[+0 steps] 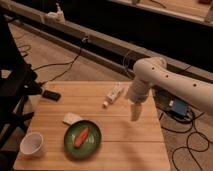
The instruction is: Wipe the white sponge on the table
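The white sponge (72,118) lies flat on the light-brown wooden table (120,145), touching the upper left rim of the green plate (83,138). My gripper (135,113) hangs from the white arm (165,82) over the right middle of the table, well to the right of the sponge and apart from it. It holds nothing that I can see.
The green plate carries an orange carrot-like piece (81,136). A round white cup (33,144) stands at the front left. A long white bottle-like object (114,94) lies at the back middle. A black phone-like item (51,95) lies at the back left. Cables cover the floor.
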Controlling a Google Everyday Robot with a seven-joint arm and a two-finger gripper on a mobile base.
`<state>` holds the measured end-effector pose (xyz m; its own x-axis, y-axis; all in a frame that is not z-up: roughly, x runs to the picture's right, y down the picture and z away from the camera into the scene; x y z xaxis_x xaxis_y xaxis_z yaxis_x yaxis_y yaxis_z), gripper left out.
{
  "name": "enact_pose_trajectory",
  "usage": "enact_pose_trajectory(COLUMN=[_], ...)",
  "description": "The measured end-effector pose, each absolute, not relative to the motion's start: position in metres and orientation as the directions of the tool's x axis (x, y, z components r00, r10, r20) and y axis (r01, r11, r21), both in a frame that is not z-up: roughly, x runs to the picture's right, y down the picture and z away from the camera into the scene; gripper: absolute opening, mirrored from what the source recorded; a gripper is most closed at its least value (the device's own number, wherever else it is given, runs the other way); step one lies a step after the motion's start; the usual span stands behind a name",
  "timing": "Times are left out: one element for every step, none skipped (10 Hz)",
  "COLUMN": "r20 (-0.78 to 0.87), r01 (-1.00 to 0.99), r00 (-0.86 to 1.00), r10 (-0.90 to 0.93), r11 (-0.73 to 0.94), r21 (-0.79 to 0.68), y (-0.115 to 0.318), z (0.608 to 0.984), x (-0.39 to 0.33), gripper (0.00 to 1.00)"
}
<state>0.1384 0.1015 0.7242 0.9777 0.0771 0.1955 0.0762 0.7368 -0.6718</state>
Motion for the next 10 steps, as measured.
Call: enact_pose_trajectory(r20=[0.2,0.236,0.27,0.318,0.36,0.383,0.406,0.424,0.438,0.449], r01=[0.072,0.07,0.077,0.093,0.103,0.104,0.095,0.061,0.03,0.008], r00=[0.976,0.964,0.953,0.935,0.917,0.905,0.89,0.871,0.851,0.836], r10=[0.087,0.122,0.14,0.158,0.174,0.185,0.207,0.25,0.288,0.316], r11=[0.736,0.742,0.748,0.756,0.767,0.777,0.787,0.8,0.808,0.811], r21=[-0.673,-0.667,-0.659,-0.648,-0.633,-0.621,-0.61,-0.597,-0.589,-0.585], y=[0.101,0.094,0.088,0.081,0.075,0.07,0.066,0.059,0.055,0.052], z=[0.724,0.727,0.729,0.729,0.729,0.728,0.728,0.725,0.72,0.717], x=[0.137,0.116,0.095,0.063,0.032,0.01,-0.016,-0.046,-0.07,-0.086], gripper=[0.79,0.79,0.79,0.79,0.79,0.79,0.79,0.79,0.79,0.79])
